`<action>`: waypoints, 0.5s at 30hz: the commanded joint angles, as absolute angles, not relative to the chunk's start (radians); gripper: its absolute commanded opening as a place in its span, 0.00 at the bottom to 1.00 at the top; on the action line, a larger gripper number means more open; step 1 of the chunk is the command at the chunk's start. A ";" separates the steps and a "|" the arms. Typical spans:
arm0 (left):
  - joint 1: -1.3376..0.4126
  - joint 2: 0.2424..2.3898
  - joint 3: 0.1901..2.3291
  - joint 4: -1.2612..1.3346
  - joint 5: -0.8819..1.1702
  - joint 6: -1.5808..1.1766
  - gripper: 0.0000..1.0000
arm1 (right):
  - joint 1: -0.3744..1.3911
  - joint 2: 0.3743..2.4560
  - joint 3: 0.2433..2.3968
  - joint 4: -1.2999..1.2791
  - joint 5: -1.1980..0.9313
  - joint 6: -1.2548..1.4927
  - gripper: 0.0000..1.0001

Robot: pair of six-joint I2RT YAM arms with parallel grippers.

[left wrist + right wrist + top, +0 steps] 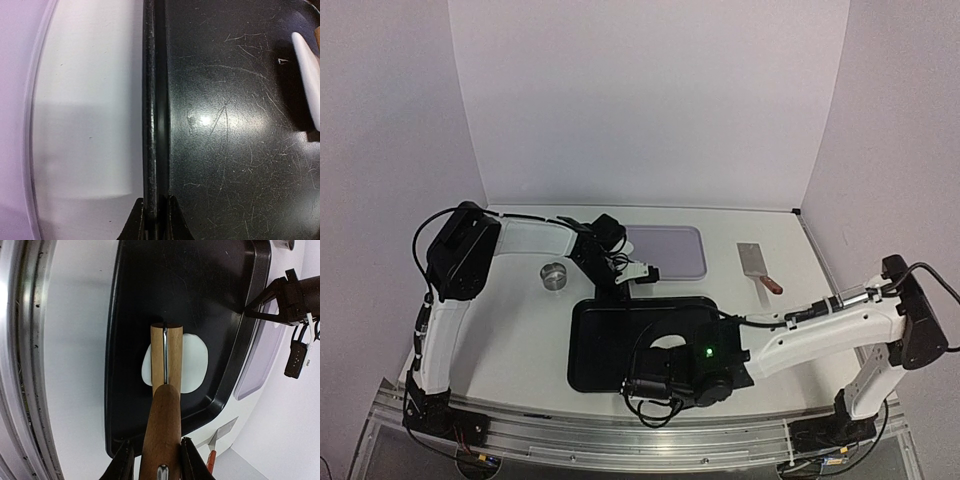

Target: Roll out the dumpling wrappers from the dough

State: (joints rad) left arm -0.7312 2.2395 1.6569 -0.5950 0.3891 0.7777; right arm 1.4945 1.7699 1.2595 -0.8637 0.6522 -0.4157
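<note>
Clamping rolling pin handle, right gripper; dough flat on black tray just ahead of it, under pin; left gripper pinched on tray rim, dough behind-right of it

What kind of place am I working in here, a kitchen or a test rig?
Most likely a lab test bench, not a kitchen: plain white backdrop walls, an aluminium rail fronting the table, and a staged tray with dough under a rolling pin.
</note>
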 commanded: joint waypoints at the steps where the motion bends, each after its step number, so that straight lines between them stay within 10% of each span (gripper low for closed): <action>1: -0.727 2.234 1.685 -0.508 0.258 0.850 0.00 | 1.399 1.850 1.224 -0.926 0.443 -0.577 0.00; 15: -0.727 2.229 1.691 -0.508 0.250 0.861 0.00 | 1.391 1.842 1.525 -0.916 0.603 -0.650 0.00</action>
